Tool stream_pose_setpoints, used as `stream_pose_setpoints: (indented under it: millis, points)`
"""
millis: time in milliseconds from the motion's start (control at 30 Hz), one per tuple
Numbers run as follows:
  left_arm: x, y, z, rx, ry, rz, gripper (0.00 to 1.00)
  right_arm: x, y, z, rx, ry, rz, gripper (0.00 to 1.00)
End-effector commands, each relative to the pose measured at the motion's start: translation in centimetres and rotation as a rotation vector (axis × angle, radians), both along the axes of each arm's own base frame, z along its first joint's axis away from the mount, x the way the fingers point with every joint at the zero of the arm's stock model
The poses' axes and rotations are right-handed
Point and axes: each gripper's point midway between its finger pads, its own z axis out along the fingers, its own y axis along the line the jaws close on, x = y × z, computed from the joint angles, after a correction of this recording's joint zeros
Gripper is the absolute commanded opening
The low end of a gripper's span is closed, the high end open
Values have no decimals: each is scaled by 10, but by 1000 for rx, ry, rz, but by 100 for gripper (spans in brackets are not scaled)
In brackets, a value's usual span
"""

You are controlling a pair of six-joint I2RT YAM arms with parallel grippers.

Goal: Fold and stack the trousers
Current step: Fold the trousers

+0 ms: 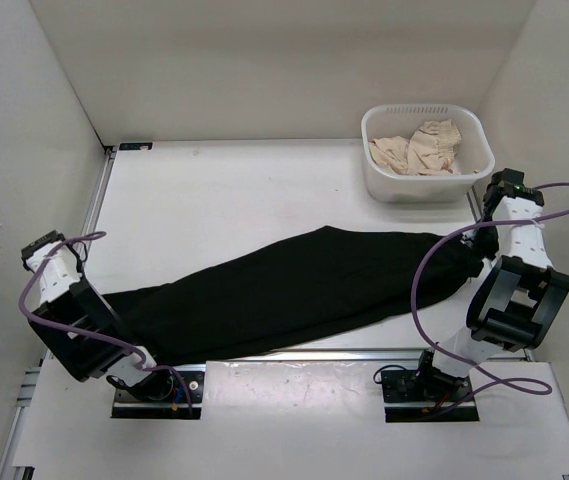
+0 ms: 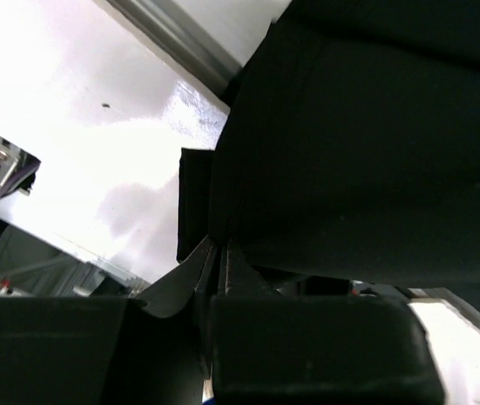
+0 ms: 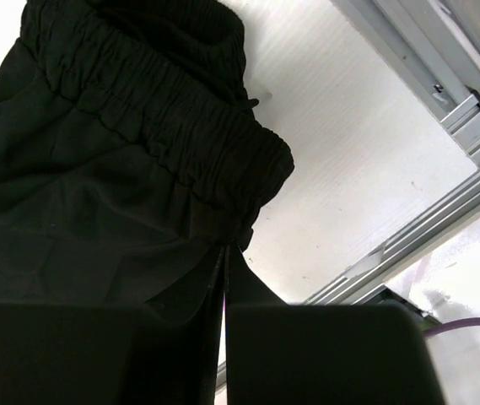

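The black trousers (image 1: 294, 290) lay stretched flat across the table (image 1: 244, 190), running from about 8 o'clock to 3 o'clock in the overhead view. The leg ends were at the left and the elastic waistband at the right. The left gripper (image 2: 214, 253) was pinched closed on the leg-end fabric. The right gripper (image 3: 225, 257) was clamped on the waistband edge. At 2 o'clock, just behind the trousers, a white bin (image 1: 379, 175) held crumpled beige garments (image 1: 424, 148).
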Motion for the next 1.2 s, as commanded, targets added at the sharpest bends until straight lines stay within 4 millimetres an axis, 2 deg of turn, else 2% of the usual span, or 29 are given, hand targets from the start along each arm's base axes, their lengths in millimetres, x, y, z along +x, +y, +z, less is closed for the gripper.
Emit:
stream_pose_setpoints:
  millis: [0,200,333,433,467,500,533,567,600,633,667,733,800,833,867,933,967,1033,1067,1133,1167]
  points:
    - [-9,6,-5,61,13,2,14,1,-12,3,-48,-15,2,0]
    - [-7,19,-11,103,-7,33,14,-6,-29,6,-45,-20,-63,0]
    - [-3,29,-16,131,-10,42,14,-2,-29,4,-34,-15,-61,0]
    - [2,31,-18,124,-25,43,32,-10,-29,-6,-38,27,-65,0]
    - [0,29,-17,117,-17,42,43,-13,-30,-8,-43,39,-66,2]
    - [-4,25,-19,102,0,41,65,-14,-31,-8,-51,42,-68,12]
    - [-7,24,-20,102,0,51,72,-15,-33,-8,-61,46,-70,45]
    - [-11,20,-19,97,6,50,78,-15,-33,-8,-61,46,-70,61]
    - [-17,25,-16,124,31,60,83,-18,-34,-7,-68,59,-73,69]
    - [-20,28,-13,144,32,69,85,-18,-34,-7,-68,59,-73,73]
    - [-16,35,-9,176,20,70,88,-15,-37,-3,-83,50,-75,74]
    - [0,58,13,258,-49,90,88,-10,-38,5,-98,36,-68,74]
    - [24,72,21,250,-111,92,88,-2,-30,11,-106,14,-35,73]
    - [45,77,31,232,-190,91,88,3,-25,14,-113,-4,-15,73]
    - [51,78,28,212,-201,90,88,9,-12,14,-125,-1,46,71]
    - [57,66,6,105,-177,80,86,21,5,15,-140,-23,111,66]
    - [57,62,-4,65,-163,82,86,34,26,12,-132,-44,182,65]
    - [63,46,-27,-70,-143,91,85,42,54,-1,-107,-39,248,60]
    - [65,43,-33,-104,-143,95,85,50,61,-4,-92,-64,248,58]
    - [63,31,-45,-182,-117,106,84,49,82,-24,26,-66,224,54]
    - [61,23,-47,-213,-112,112,84,55,87,-28,52,-93,213,52]
